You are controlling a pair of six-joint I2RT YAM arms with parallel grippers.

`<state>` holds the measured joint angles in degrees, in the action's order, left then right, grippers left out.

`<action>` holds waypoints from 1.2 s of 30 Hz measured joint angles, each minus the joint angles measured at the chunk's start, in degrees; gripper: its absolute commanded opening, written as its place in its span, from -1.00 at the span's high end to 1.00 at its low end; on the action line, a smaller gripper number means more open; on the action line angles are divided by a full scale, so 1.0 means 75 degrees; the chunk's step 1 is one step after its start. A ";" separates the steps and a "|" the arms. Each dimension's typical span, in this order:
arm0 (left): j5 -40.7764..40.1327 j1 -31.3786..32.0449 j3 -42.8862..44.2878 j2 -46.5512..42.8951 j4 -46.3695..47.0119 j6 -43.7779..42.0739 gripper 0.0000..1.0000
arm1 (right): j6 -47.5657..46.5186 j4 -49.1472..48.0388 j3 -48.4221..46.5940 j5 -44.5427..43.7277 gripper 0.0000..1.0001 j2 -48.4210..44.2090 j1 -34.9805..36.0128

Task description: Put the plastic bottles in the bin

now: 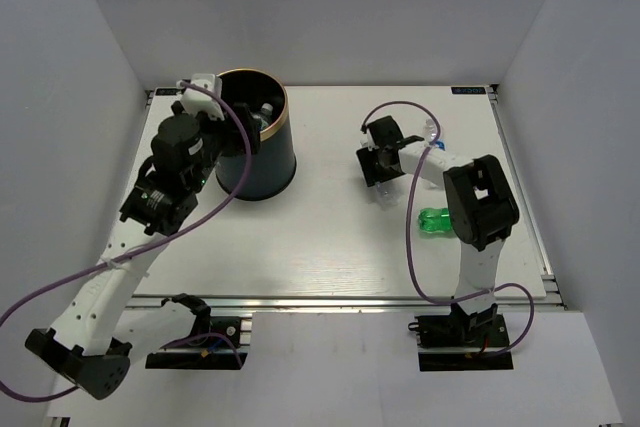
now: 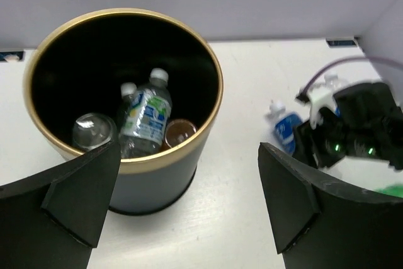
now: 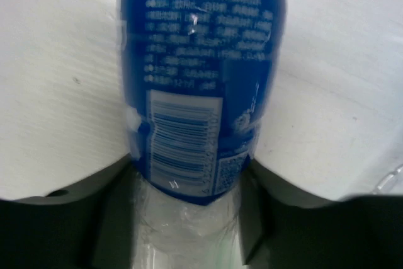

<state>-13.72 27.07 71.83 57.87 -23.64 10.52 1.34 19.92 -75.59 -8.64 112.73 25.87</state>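
Green bottle (image 1: 437, 220) lies by the tabletop's (image 1: 330, 247) right edge, beyond it right gripper (image 3: 192, 168) pinches a flat-lying blue-labelled bottle (image 3: 198, 74) between both fingers, left gripper (image 2: 189, 149) hangs wide open and empty over the far-left bin (image 1: 265, 172), several bottles (image 2: 146, 118) inside.

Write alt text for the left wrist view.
A gold-rimmed dark bin holds several plastic bottles, seen between the open jaws of the left gripper. To its right, a blue-labelled bottle lies on the white table by the right arm.
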 measured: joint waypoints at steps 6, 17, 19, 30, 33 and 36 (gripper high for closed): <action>0.0519 0.0000 -0.1839 -0.0743 0.1023 -0.0017 -1.00 | -0.0055 0.0052 -0.0096 0.0198 0.71 -0.0047 0.0003; 0.0522 -0.0044 -0.3611 -0.3541 0.2897 -0.0023 -1.00 | 0.0274 -0.0527 -0.1058 0.2734 0.65 -0.2463 0.0265; 0.0294 -0.0044 -0.3701 -0.3794 0.3025 -0.0023 -1.00 | 0.0469 -0.1189 -0.1428 0.3246 0.65 -0.2923 0.0370; -0.0574 -0.0102 -0.4153 -0.4389 0.3066 0.0000 -1.00 | 0.2139 -0.4969 -0.3203 0.6114 0.59 -0.1574 0.0866; -0.0609 -0.0102 -0.4156 -0.4403 0.3040 0.0000 -1.00 | 0.2489 -0.5712 -0.3966 0.6493 0.54 -0.0356 0.1023; -0.0647 -0.0102 -0.4159 -0.4403 0.3016 -0.0006 -1.00 | 0.2722 -0.6135 -0.4902 0.6714 0.51 0.0793 0.1183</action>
<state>-18.57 26.30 40.64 24.84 -1.02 10.48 21.76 -26.09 -112.36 41.71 118.67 34.74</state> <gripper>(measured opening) 0.997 0.560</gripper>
